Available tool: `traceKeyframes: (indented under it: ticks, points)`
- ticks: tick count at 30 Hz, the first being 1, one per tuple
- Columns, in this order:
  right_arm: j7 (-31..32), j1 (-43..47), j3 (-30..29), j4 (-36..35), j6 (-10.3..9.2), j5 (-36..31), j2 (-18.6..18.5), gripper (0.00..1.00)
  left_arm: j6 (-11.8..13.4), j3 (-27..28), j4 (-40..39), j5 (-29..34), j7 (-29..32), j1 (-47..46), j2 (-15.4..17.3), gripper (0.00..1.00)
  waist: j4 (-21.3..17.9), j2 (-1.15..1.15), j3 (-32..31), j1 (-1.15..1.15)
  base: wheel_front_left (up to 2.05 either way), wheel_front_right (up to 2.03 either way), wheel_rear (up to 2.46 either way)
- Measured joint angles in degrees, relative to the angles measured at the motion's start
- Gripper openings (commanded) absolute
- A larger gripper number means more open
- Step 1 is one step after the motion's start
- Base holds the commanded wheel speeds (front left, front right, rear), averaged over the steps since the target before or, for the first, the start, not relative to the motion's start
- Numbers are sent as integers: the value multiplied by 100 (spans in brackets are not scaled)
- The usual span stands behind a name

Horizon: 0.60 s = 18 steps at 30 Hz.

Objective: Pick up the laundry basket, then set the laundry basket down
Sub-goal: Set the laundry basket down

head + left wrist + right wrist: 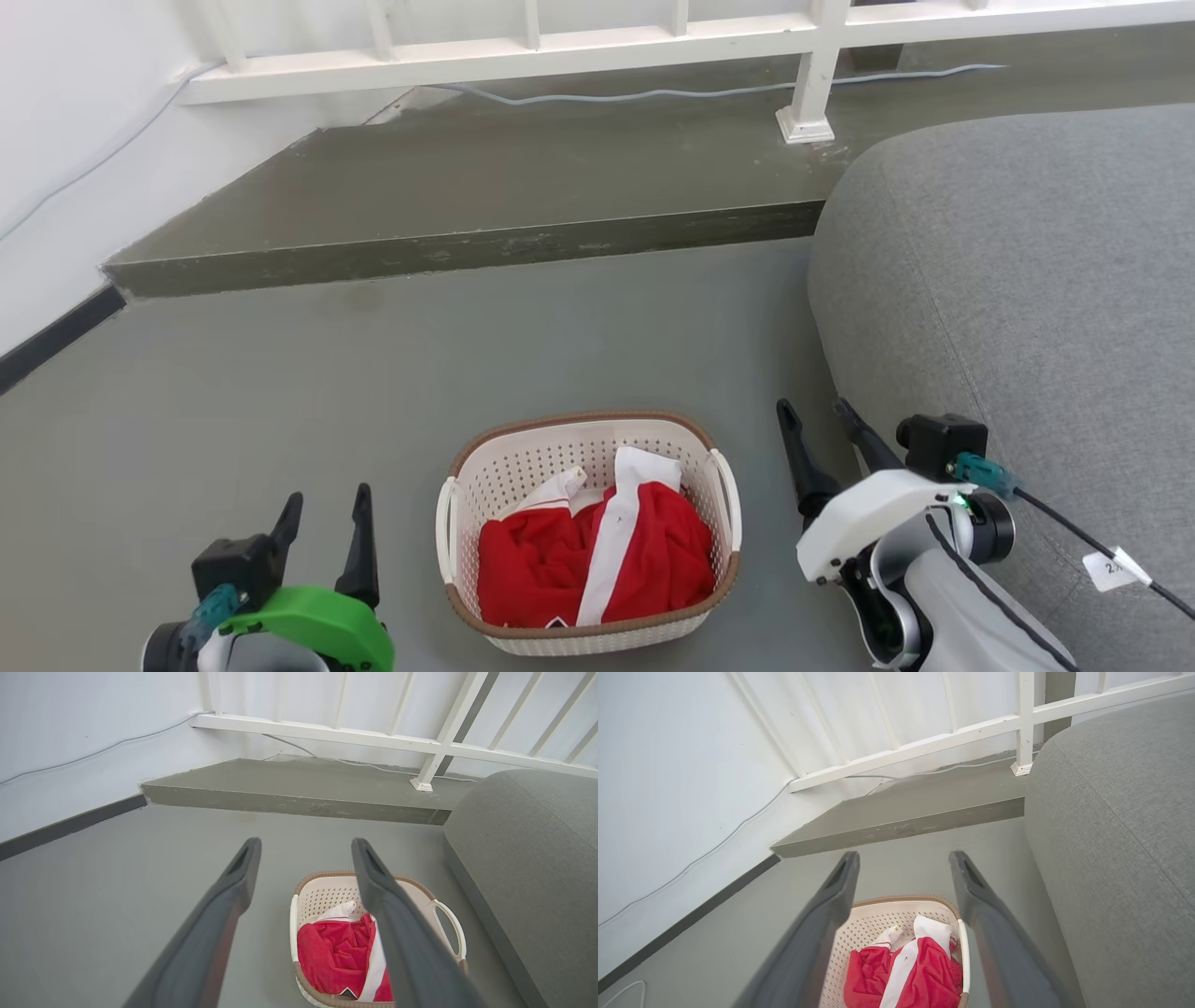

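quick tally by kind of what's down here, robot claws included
laundry basket: 1
red and white garment inside it: 1, as far as shows
grey sofa: 1
claws: 2, the left claw and the right claw
total: 5

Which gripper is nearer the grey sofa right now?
Right. The right gripper hovers just beside the grey sofa; the left gripper sits beyond the laundry basket, well away from the sofa.

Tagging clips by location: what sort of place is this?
Probably a home living area: grey sofa, laundry basket of red clothing on the floor, white railing above a step.
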Motion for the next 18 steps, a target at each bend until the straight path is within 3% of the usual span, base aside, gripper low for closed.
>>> traceKeyframes:
  ticks: [18]
  points:
    - [0,674,-356,-767,-99,-488,22,100,147,288,-627,182,0,559,-59,100,-51,0,-52,0,0,0,0]
